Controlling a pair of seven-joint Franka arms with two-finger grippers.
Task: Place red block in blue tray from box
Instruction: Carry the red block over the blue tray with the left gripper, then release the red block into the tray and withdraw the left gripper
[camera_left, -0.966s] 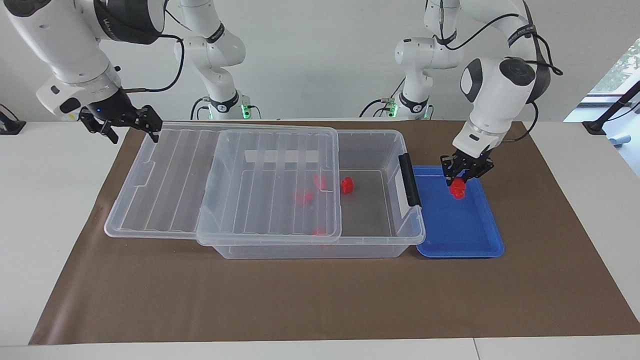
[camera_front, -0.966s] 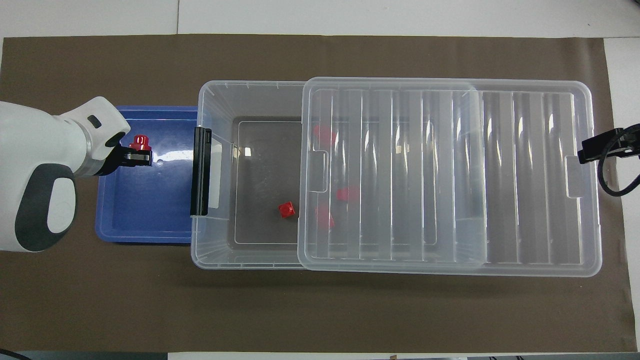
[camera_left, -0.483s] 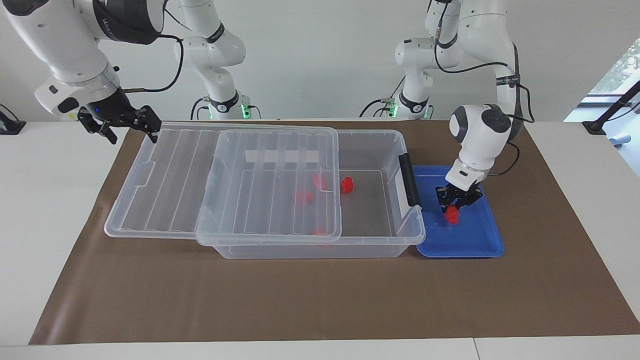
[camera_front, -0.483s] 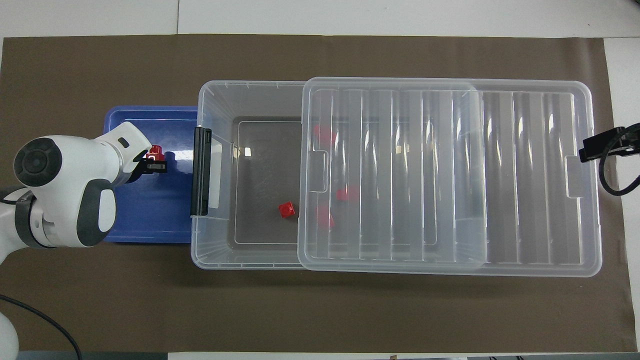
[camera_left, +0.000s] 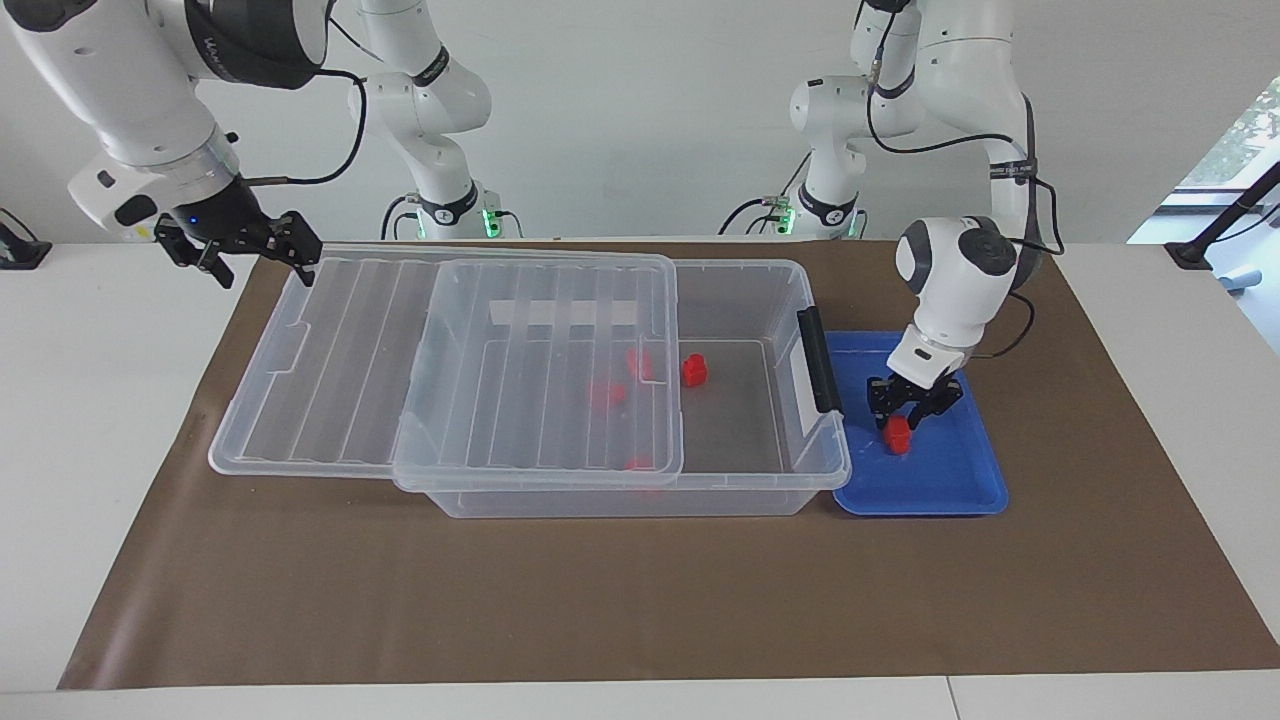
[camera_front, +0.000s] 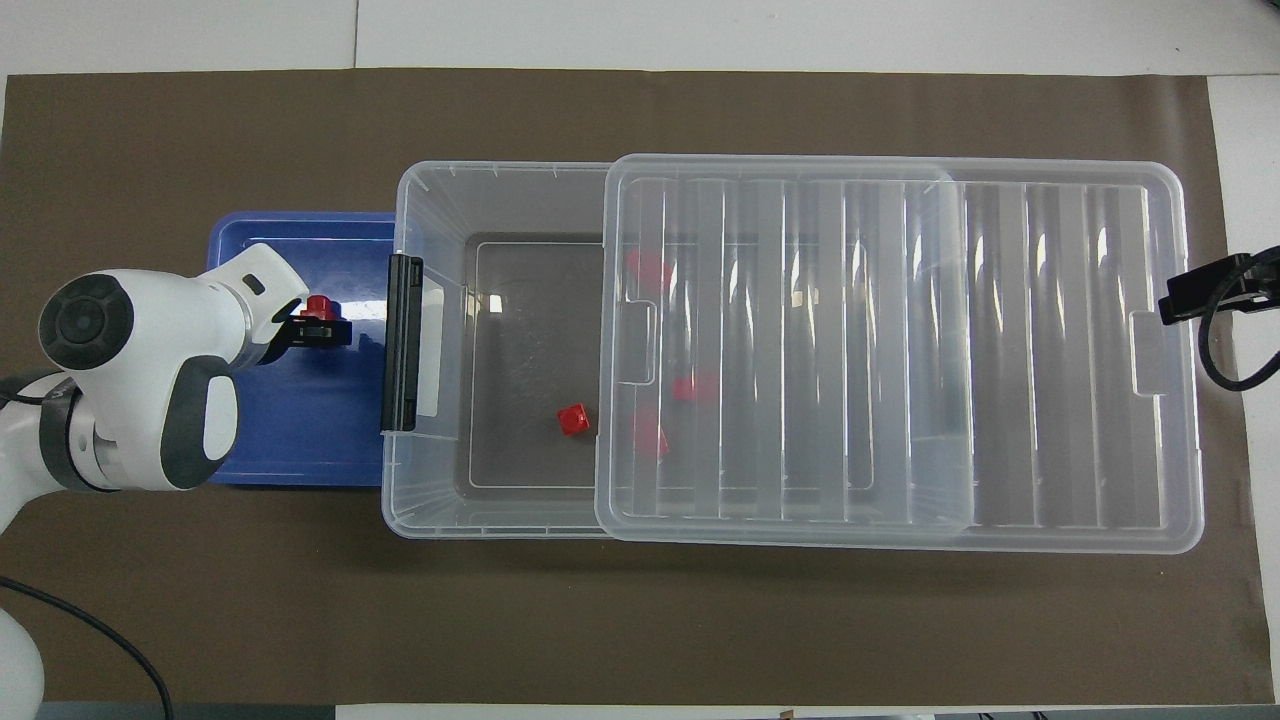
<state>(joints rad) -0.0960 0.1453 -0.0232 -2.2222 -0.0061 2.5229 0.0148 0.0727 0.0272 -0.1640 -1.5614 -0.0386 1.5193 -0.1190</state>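
The blue tray (camera_left: 950, 480) lies beside the latch end of the clear box (camera_left: 760, 290), toward the left arm's end of the table. My left gripper (camera_left: 903, 420) is low in the tray and opening to release a red block (camera_left: 898, 435), which is at or just above the tray floor. In the overhead view the block (camera_front: 318, 303) shows at the gripper (camera_front: 322, 328) over the tray (camera_front: 280, 440). The box (camera_front: 430, 200) is partly open. One red block (camera_left: 694, 371) lies uncovered in it. My right gripper (camera_left: 262, 250) waits open over the lid's end.
The ribbed clear lid (camera_left: 350, 350) is slid toward the right arm's end and overhangs the box. Several more red blocks (camera_left: 606, 393) lie under it. The black latch (camera_left: 822, 360) stands next to the tray. Brown paper (camera_left: 640, 600) covers the table.
My left gripper has come down with the red block from above the tray to its floor and shifted slightly toward the box. The right arm has not moved.
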